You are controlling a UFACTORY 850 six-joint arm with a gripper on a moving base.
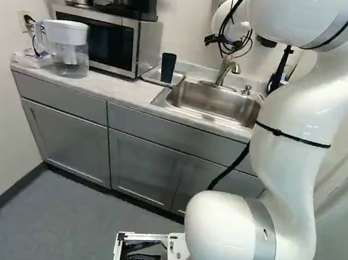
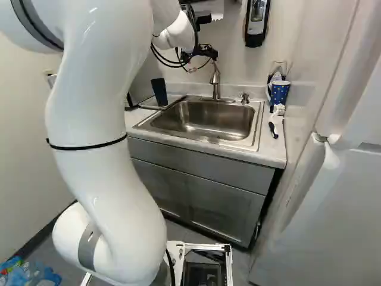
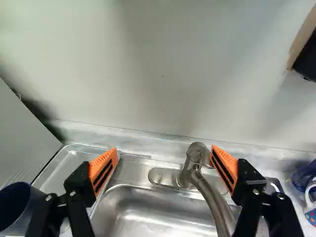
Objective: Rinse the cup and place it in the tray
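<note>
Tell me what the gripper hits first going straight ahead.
Probably the wall behind the sink. The faucet looks close to that line; depth is unclear, so the gripper might clip it first.

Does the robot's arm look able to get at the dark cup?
Probably, yes: the gripper is open and the cup stands uncovered on the tray, though off to one side, so the arm would need to shift.
</note>
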